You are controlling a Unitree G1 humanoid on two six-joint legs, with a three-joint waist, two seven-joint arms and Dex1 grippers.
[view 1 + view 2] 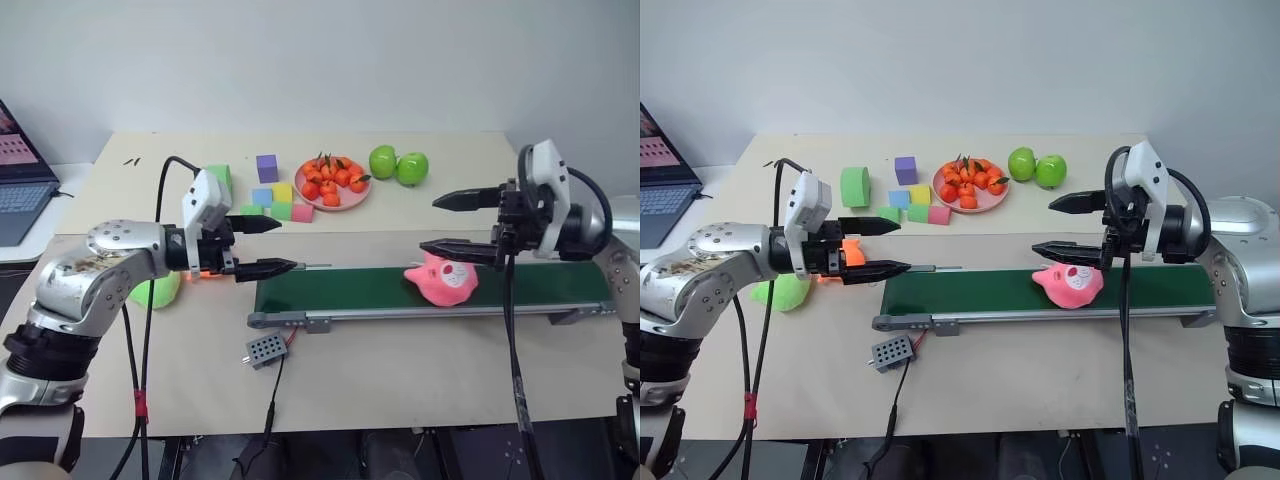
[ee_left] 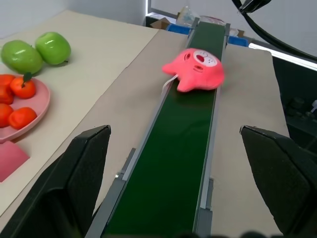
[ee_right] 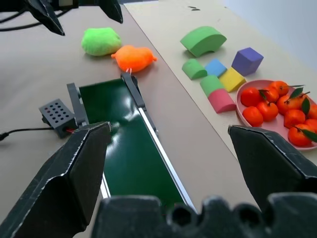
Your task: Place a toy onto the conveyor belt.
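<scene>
On the belt (image 1: 400, 288) the pink toy (image 1: 441, 281) overhangs the far rail beneath the right end effector (image 1: 447, 222), both end effectors spread and empty, so it may tumble onto the desk (image 1: 400, 390).

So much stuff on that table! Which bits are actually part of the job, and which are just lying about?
Job:
- pink toy
- green belt

Lying about:
- plate of oranges
- green apples
- foam blocks
- orange plush
- lime plush
- laptop
</scene>
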